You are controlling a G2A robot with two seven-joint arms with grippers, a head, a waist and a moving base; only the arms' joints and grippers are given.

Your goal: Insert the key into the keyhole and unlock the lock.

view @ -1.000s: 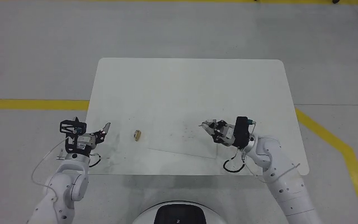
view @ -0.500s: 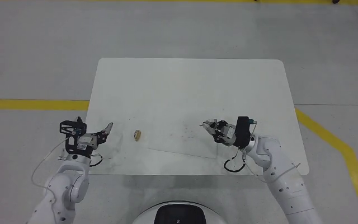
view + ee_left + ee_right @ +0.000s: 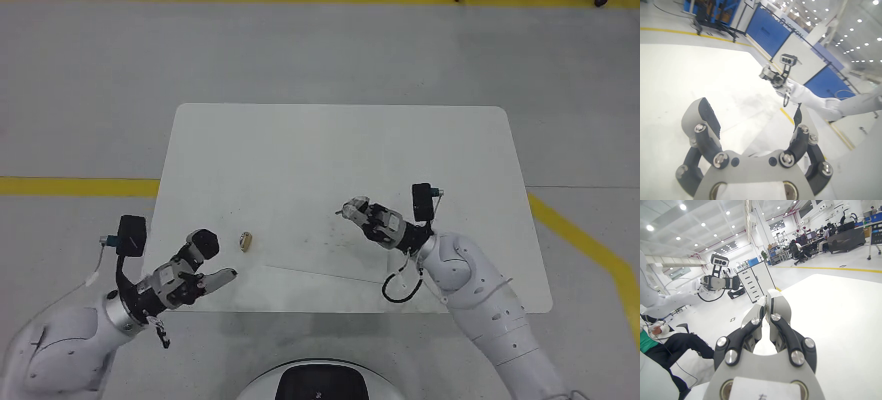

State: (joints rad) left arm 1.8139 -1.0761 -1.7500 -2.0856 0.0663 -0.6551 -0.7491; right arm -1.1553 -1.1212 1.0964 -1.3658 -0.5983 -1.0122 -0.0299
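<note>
The white tabletop (image 3: pixel 340 150) has a small brass lock (image 3: pixel 245 240) lying on it, close to the front edge and over on the left side. Nothing is touching the lock.

The left gripper (image 3: pixel 213 260) hangs over the front left part of the tabletop, near the lock but apart from it. In its own wrist view the left gripper (image 3: pixel 751 108) has its jaws spread wide, with nothing between them. Its dark fingers (image 3: pixel 706 111) point out across the tabletop.

The right gripper (image 3: pixel 352 208) is up over the front middle of the tabletop, well apart from the lock and to its right. In its own wrist view the right gripper (image 3: pixel 766 298) has its jaws pressed tight together. A thin brownish strip (image 3: pixel 765 312) shows in the crack between the two pads. I cannot tell if that strip is the key.
</note>
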